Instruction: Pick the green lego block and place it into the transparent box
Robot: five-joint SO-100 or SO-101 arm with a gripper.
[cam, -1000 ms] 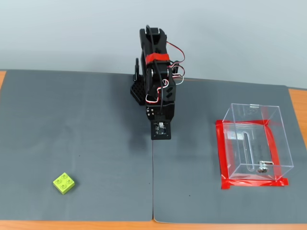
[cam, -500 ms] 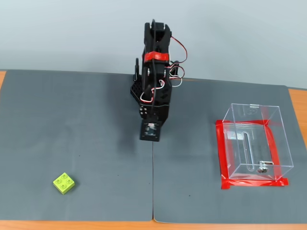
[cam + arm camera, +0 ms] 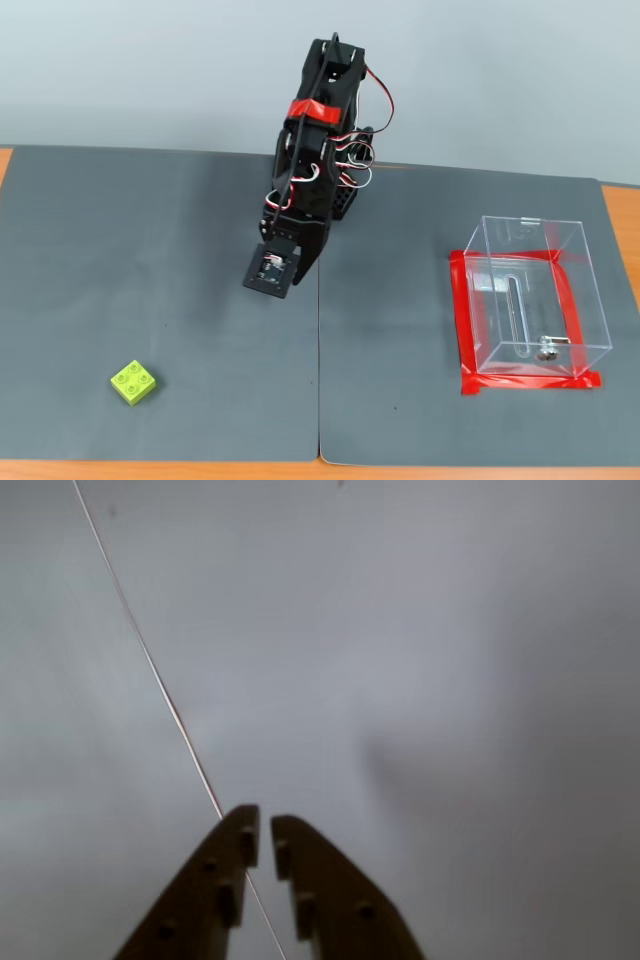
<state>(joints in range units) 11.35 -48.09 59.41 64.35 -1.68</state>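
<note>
Your arm is swinging away from the centre seam toward the left of the fixed view, so the wrist is now leaning toward the green lego block, which is sitting untouched near the worktop's front-left, well apart from the transparent box. You are carrying the jaws nearly pressed together and empty, so you will likely need to spread them before descending.

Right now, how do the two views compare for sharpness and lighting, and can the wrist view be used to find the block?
Wrist view: soft and blurred, dim at the right side, showing only grey mat, a thin seam line and the nearly closed gripper; no block. Fixed view: sharp and evenly lit, weak shadows; the green lego block and the transparent box read clearly.
</note>
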